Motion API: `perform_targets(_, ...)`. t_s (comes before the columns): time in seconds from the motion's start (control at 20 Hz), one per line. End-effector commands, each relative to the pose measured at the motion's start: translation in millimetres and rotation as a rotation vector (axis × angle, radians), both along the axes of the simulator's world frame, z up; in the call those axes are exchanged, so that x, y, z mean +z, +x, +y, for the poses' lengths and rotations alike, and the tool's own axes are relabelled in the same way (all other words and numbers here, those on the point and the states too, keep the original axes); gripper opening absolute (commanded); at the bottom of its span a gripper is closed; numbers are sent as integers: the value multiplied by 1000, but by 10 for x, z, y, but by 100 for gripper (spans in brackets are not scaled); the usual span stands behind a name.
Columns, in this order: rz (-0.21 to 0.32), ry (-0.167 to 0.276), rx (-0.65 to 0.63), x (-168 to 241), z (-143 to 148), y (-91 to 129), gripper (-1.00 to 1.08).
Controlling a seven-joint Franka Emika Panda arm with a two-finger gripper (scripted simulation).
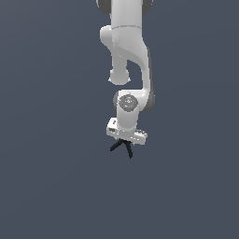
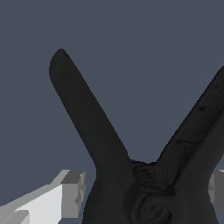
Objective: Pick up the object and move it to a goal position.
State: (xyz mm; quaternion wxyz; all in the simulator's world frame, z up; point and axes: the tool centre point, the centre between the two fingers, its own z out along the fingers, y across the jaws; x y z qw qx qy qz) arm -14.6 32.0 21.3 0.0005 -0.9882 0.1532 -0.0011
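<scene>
- Exterior view: the white Panda arm point(image 1: 126, 51) hangs down from the top edge of the frame against a plain dark blue-grey background.
- Gripper point(image 1: 122, 142): points downward at the bottom end of the arm.
- Object point(image 1: 122, 146): a small black clamp with two splayed legs, located directly under the gripper body and touching it. No supporting surface is distinguishable beneath it.
- Wrist view: the object point(image 2: 109, 166) fills much of the lower part of the frame. Its two dark legs spread apart in a V.
- Fingers point(image 2: 72, 192): light grey pads sit on either side of the clamp's joined end, open around the object.
</scene>
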Motion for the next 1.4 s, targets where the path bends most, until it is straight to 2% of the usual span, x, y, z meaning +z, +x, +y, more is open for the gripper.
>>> perform_targets(0.0,0,0,0,-2,-1,-1,-100)
perform_targets(0.3,0,0,0,107,23,28,-100)
perform_targets(0.6,0,0,0,427,91,113,-100)
perform_targets(1.35,1,-1,-1,1851,391,514,-100)
